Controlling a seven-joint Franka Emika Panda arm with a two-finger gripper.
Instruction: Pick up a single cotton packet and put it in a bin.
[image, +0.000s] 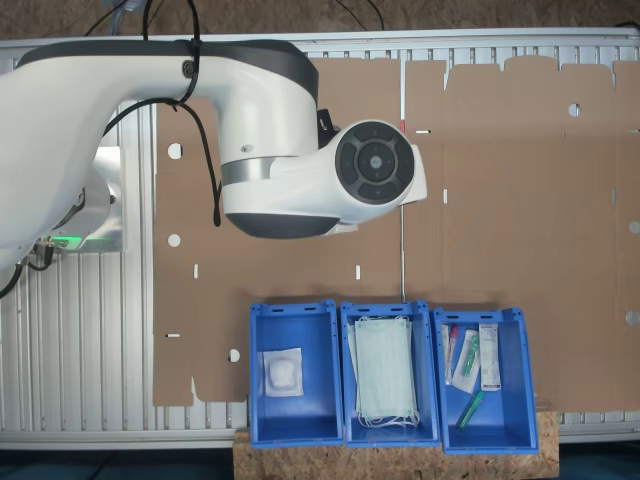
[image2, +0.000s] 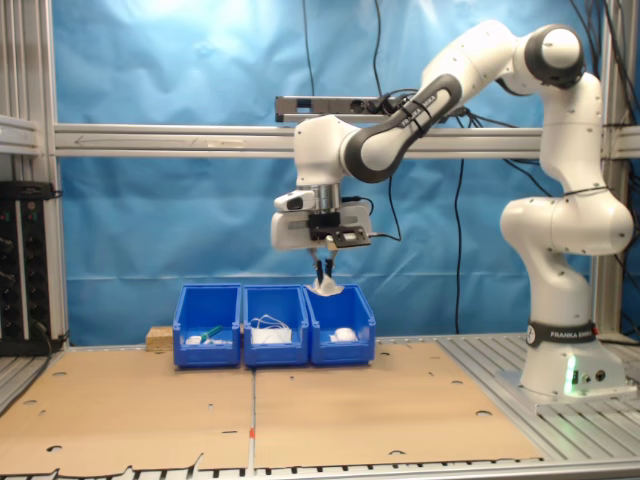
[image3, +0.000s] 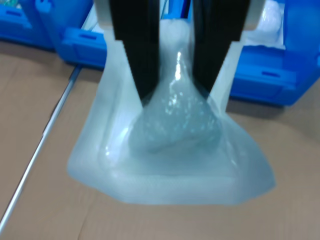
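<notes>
Surface: flat brown cardboard sheets over a slatted aluminium table, blue curtain behind.
Bins: three blue rectangular plastic trays in a row at the table's far edge in the second exterior view.
Target bin: blue tray with slotted rim, at the row's end nearer the arm base; in the first exterior view. One similar packet already lies in it.
Other bins: middle holds pale green face masks; far one holds flat wrapped packets and green items.
Tool: black-fingered gripper, fingers clamped on the packet.
Held item: small square clear-plastic cotton packet with a white pad inside, pinched at its top edge, hanging limp below the fingers; also seen at.
Key relation: packet hangs high over the cardboard, short of the target bin, roughly in line with its row-inner side in the second exterior view.
Next: likely a short move over the cavity, lower, release.
</notes>
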